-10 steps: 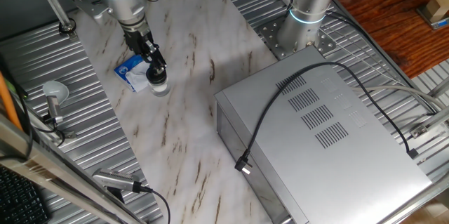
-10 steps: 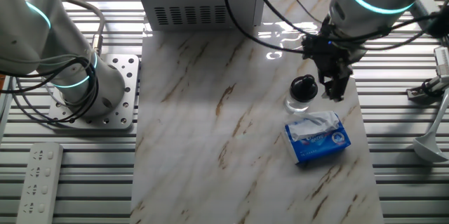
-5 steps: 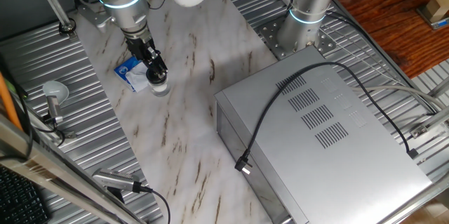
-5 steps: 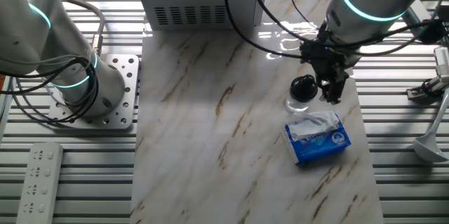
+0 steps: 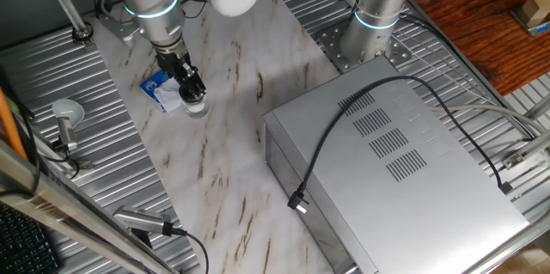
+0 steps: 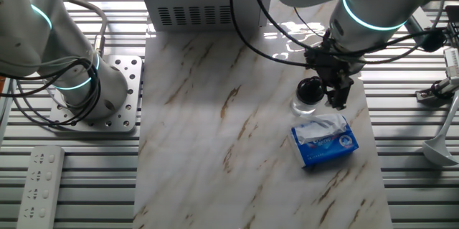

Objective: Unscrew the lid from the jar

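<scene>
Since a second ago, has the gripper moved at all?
Yes. In the other fixed view the gripper has shifted slightly toward the jar and lid, judged against the blue packet.

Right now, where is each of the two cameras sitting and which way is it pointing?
One fixed view: high above the table's grey metal box side, looking down across the marble; the arm and gripper show at top left.
The other fixed view: high on the opposite side, box at the far edge; the gripper descends at upper right.
Both share the black lid on the clear jar, the blue-and-white packet and the box.
</scene>
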### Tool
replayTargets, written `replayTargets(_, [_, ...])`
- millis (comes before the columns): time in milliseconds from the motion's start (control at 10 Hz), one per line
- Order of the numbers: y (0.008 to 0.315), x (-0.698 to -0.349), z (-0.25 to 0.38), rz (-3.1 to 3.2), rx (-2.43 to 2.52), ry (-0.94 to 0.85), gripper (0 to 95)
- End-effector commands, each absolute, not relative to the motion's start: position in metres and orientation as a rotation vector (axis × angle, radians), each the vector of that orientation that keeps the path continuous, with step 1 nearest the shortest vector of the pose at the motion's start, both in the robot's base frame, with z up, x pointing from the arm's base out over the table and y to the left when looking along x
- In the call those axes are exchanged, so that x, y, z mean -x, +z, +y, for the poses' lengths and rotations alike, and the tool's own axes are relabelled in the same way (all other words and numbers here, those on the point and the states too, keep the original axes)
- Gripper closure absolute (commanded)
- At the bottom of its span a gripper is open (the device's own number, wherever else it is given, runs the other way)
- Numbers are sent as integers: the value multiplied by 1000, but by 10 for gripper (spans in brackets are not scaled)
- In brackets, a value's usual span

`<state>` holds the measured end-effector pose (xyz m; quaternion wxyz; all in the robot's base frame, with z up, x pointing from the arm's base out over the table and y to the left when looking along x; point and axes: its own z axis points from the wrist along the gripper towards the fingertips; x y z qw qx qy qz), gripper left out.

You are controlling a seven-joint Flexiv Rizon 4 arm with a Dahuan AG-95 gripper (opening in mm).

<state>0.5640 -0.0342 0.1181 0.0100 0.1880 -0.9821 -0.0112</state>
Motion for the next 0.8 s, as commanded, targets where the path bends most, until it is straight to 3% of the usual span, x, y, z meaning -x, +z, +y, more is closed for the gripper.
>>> replayTargets(100, [114, -564, -35, -3069, -591, -29, 0])
replayTargets(300, [110, -564, -35, -3070, -596, -27, 0])
replayTargets(400, [109, -564, -35, -3070, -596, -24, 190])
replayTargets(800, [105, -564, -35, -3071, -608, -22, 190])
